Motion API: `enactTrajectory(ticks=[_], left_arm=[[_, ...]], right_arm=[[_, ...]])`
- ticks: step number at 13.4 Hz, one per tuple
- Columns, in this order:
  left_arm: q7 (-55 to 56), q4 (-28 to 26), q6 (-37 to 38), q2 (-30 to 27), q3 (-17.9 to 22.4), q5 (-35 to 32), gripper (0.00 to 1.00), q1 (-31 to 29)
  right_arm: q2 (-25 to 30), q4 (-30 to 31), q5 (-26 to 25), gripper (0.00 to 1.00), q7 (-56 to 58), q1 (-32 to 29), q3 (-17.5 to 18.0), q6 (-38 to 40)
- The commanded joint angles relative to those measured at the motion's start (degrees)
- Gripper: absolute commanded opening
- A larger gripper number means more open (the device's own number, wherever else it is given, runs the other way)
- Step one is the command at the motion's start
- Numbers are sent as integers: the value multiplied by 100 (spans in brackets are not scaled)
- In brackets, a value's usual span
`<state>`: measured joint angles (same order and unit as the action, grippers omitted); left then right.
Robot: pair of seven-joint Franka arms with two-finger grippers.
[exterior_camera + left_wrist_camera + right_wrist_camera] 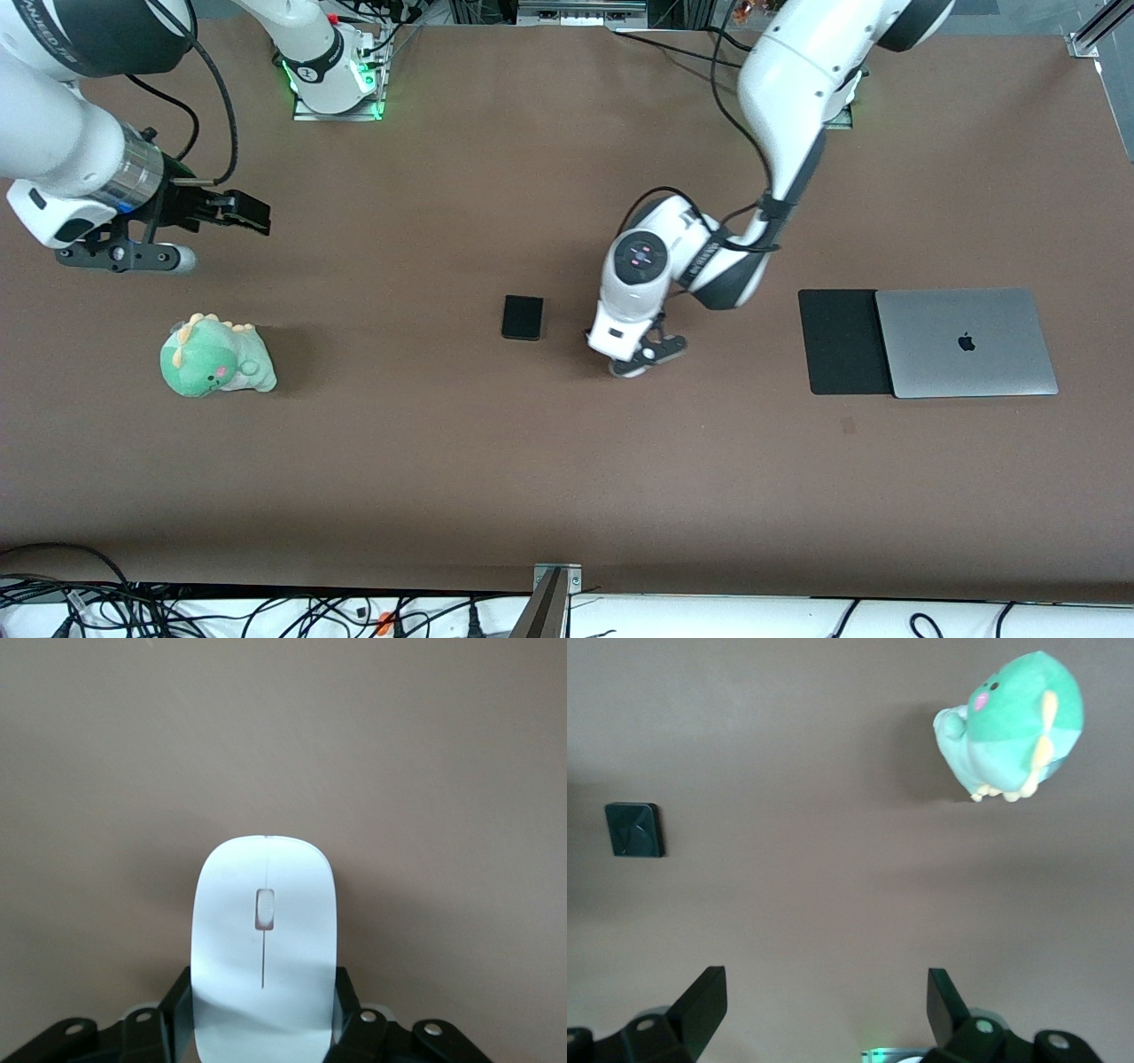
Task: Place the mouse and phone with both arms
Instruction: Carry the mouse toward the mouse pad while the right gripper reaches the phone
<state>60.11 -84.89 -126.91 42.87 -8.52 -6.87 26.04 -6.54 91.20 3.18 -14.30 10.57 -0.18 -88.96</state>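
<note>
The white mouse [263,930] lies between the fingers of my left gripper [263,997], which are shut against its two sides. In the front view the left gripper [640,357] is low over the middle of the table and its hand hides most of the mouse. The black phone [522,317] lies flat on the table beside it, toward the right arm's end, and also shows in the right wrist view [633,828]. My right gripper [241,213] is open and empty, held in the air over the right arm's end of the table; its jaws [827,992] stand wide apart.
A green plush dinosaur [217,357] lies near the right arm's end, nearer the front camera than the right gripper; it shows in the right wrist view [1010,726]. A black mouse pad [842,341] and a closed silver laptop [966,341] lie toward the left arm's end.
</note>
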Motion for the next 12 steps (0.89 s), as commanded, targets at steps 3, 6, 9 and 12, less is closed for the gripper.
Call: enactTrajectory(ticks=[3, 6, 9, 12], left_arm=[[-1375, -1247, 255, -1305, -132, -192, 56, -1186], [-2500, -2020, 246, -2000, -141, -184, 56, -1907], [-3721, -2636, 255, -2458, -141, -184, 57, -2619], [-4874, -3103, 106, -2608, -141, -184, 59, -3384]], right_arm=[[-400, -24, 200, 100, -1011, 568, 0, -595], [-812, -15, 200, 100, -1600, 1016, 0, -1227], [-1409, -6, 200, 100, -2338, 1543, -8, -2175], [-1999, -6, 183, 100, -2543, 1869, -8, -2976]])
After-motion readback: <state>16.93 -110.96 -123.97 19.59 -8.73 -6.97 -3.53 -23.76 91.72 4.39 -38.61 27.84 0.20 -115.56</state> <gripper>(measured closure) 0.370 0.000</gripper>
